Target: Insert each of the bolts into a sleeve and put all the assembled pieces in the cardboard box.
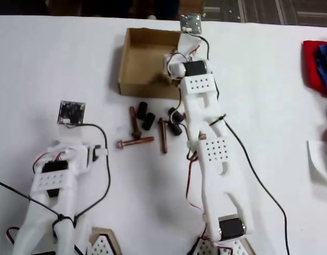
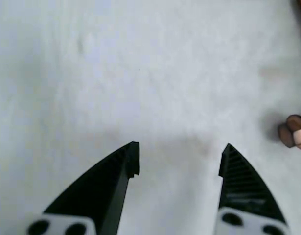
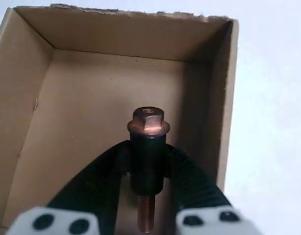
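Right up close, my right gripper (image 3: 148, 159) is clamped on a black sleeve (image 3: 147, 169) with a copper bolt (image 3: 148, 122) pushed through it. The head sits out past the fingertips, the thread end back toward the wrist, all of it hanging over the open cardboard box (image 3: 116, 34). From above, the right arm (image 1: 206, 106) is stretched long from the near edge to the box, which sits by the far edge of the tabletop (image 1: 57, 64). The left arm (image 1: 54, 180) is folded back by the near left corner, its left gripper (image 2: 179, 159) spread wide over bare white surface. Three loose bolts (image 1: 135, 142) and some loose sleeves (image 1: 149, 121) lie just in front of the box. A red and blue bundle (image 1: 317, 61) sits at the right edge.
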